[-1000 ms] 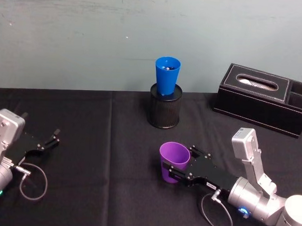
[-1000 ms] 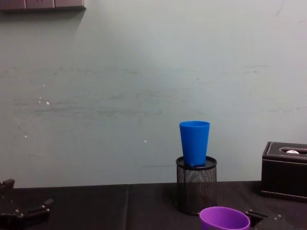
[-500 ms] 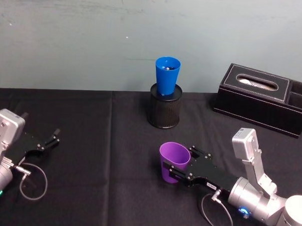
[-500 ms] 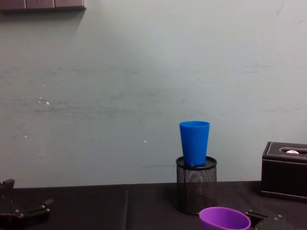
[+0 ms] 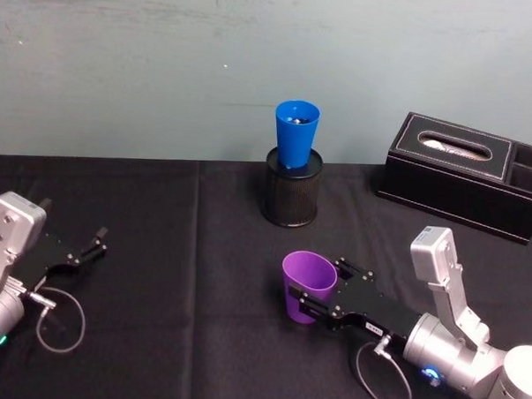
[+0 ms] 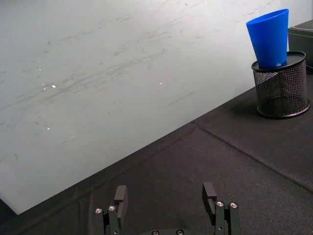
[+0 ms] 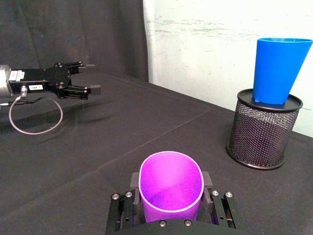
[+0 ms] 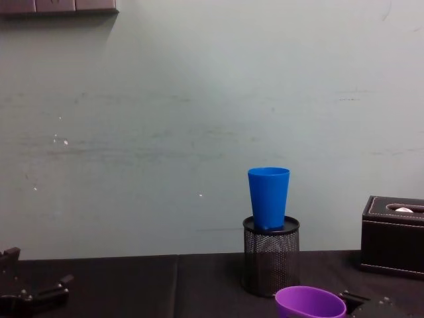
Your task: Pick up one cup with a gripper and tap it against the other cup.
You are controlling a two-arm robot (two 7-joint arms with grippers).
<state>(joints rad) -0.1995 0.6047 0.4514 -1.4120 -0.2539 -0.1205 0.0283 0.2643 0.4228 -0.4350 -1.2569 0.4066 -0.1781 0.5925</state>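
The purple cup (image 5: pixel 306 276) stands upright at the front centre of the black table, with my right gripper (image 5: pixel 320 290) shut on its sides. In the right wrist view the purple cup (image 7: pixel 171 193) has its rim squeezed into an oval between the fingers (image 7: pixel 134 183). Its rim (image 8: pixel 310 304) shows at the bottom of the chest view. The blue cup (image 5: pixel 295 133) sits upright on an upturned black mesh pen holder (image 5: pixel 291 199) farther back, apart from the purple one. My left gripper (image 5: pixel 85 249) rests open at the far left, holding nothing.
A black tissue box (image 5: pixel 461 173) stands at the back right near the wall. Black cloth (image 5: pixel 183 275) covers the table between the two arms. A grey cable loop (image 5: pixel 59 321) lies by the left wrist.
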